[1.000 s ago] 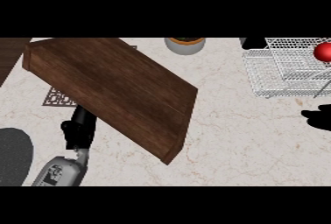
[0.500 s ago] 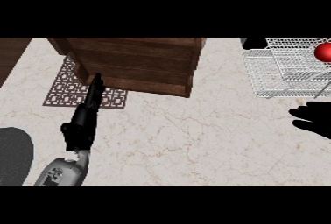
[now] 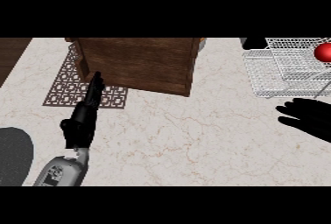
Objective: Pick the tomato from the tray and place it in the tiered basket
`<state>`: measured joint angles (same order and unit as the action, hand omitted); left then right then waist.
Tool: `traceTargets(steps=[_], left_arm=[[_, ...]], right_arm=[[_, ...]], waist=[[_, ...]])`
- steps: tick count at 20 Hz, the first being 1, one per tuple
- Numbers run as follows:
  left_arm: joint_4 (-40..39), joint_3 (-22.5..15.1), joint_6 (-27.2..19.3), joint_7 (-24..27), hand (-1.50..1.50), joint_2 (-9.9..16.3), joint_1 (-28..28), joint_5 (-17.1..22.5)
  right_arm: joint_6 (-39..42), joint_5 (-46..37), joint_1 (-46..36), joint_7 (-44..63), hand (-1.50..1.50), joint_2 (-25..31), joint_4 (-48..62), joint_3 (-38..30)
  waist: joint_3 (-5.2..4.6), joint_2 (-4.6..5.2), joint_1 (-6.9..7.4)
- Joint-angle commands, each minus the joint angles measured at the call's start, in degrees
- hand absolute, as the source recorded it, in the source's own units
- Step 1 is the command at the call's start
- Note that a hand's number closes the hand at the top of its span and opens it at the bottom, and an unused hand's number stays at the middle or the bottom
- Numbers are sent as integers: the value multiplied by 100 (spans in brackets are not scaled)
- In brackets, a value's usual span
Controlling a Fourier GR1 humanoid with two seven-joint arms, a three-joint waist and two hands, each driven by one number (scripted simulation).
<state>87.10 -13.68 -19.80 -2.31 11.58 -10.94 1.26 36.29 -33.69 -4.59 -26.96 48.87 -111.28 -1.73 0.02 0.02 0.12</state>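
Sitting in tiered basket (image 3: 284, 74), tomato (image 3: 324, 53), right hand (image 3: 310, 119) open just below

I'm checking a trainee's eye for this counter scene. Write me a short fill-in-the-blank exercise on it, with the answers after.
1. The red tomato lies in the white wire ____.
2. The left hand has its fingers held ____, pointing at the wooden tray.
3. The right hand shows at the view's right edge, just below the tiered basket, and holds ____.
4. The patterned mat lies partly under the ____.

Answers: basket; straight; nothing; tray
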Motion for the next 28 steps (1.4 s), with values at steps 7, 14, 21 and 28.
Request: traceTargets(steps=[7, 14, 21, 28], left_arm=[[1, 214, 240, 19, 0, -105, 72, -189], [-47, 168, 176, 147, 0, -433, 99, -389], [396, 203, 301, 10, 0, -382, 500, -511], [178, 604, 668, 226, 0, -299, 453, -321]], right_arm=[[351, -296, -64, -425, -150, -99, 590, 114], [-157, -698, -507, -879, -150, -447, 1487, 624], [132, -719, -592, -306, -150, -781, 1078, 890], [20, -959, -469, -477, -150, -839, 1349, 968]], waist=[[-3, -6, -30], [-2, 4, 4], [-3, -7, 1], [-3, -5, -7]])
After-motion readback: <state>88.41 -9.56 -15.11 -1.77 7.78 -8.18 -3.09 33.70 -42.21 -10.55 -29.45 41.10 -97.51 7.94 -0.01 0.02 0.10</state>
